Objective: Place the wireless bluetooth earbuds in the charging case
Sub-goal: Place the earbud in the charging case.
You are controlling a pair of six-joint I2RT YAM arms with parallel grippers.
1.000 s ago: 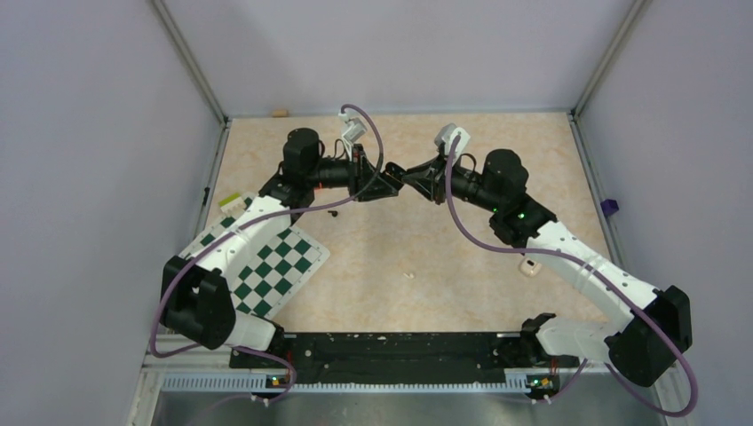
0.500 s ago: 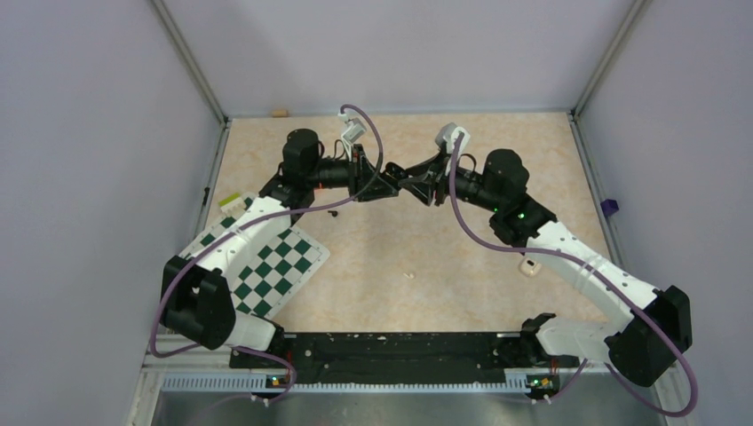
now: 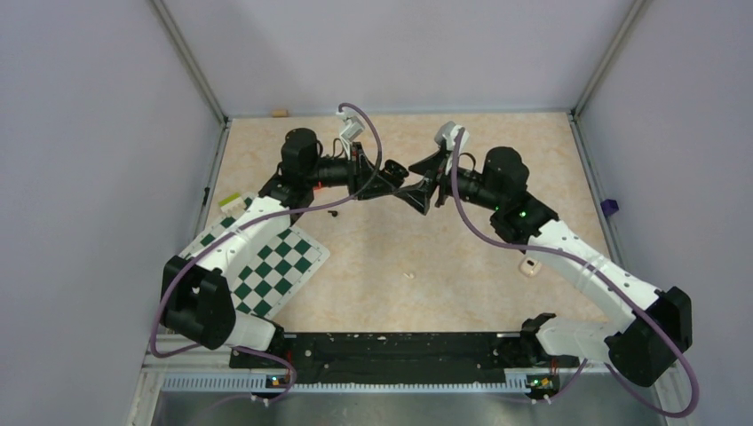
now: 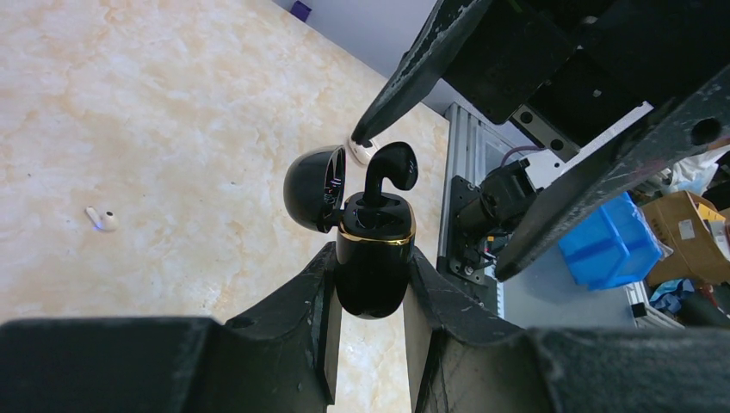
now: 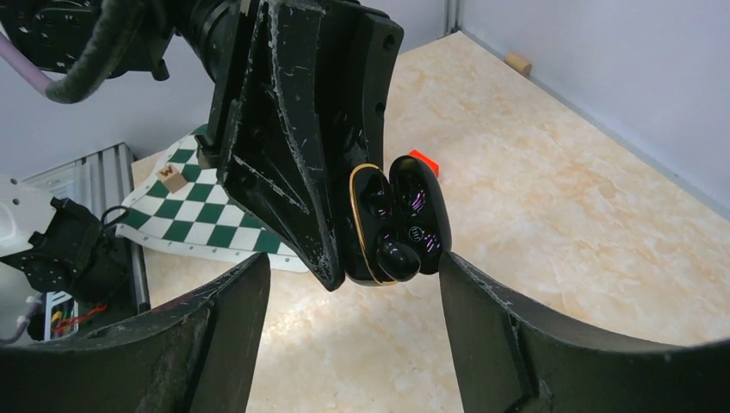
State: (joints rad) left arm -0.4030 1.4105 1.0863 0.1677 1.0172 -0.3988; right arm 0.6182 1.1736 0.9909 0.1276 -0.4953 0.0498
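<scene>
Left hand [image 4: 370,256] grips the open charging case [image 4: 372,275] on its side above the surface [image 4: 129,103], mid far edge, steadying it. Earbud [image 4: 389,172] looks half-seated. Right hand [image 5: 353,265] is released, fingers spread around the case.

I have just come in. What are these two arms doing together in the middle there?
The left hand holds a black charging case clamped between its fingers, with the lid open. One black earbud sits in the case, its rounded end sticking out. The right hand is open, its fingers on either side of the case and one fingertip close to the earbud.
</scene>
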